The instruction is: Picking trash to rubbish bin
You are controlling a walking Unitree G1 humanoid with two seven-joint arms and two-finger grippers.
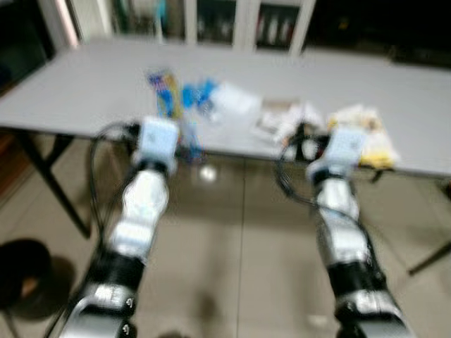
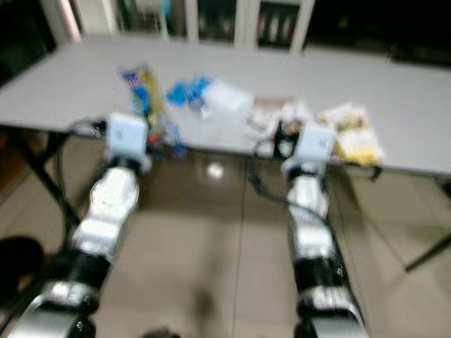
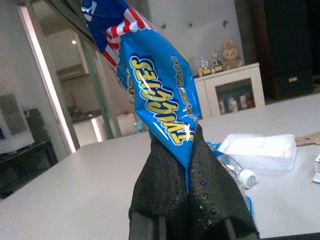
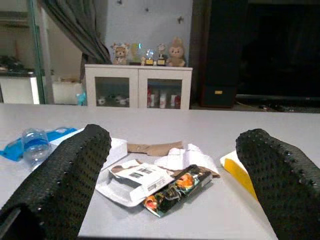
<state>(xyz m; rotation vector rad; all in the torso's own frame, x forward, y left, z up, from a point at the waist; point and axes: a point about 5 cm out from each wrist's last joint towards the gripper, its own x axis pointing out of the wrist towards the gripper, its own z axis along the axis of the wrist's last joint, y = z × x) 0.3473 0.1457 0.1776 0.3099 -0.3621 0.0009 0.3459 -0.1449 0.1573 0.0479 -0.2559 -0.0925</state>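
My left gripper [image 3: 192,131] is shut on the lower end of a blue Twiggies snack packet [image 3: 160,95], which stands up from the fingers at the front edge of the grey table [image 1: 84,84]. More trash lies on the table: a plastic bottle [image 4: 34,142], a white carton [image 4: 135,177], a dark colourful wrapper [image 4: 177,190], brown paper [image 4: 152,148] and a yellow packet [image 1: 366,137]. My right gripper [image 4: 176,136] is open at the table's front edge, facing the carton and wrapper, with nothing between its fingers. The head views are blurred.
Black table legs [image 1: 49,179] stand at the left and another leg [image 1: 430,260] at the right, on a tiled floor. A dark round object [image 1: 21,271] sits on the floor at the lower left. A white glass-door cabinet [image 4: 137,90] stands beyond the table.
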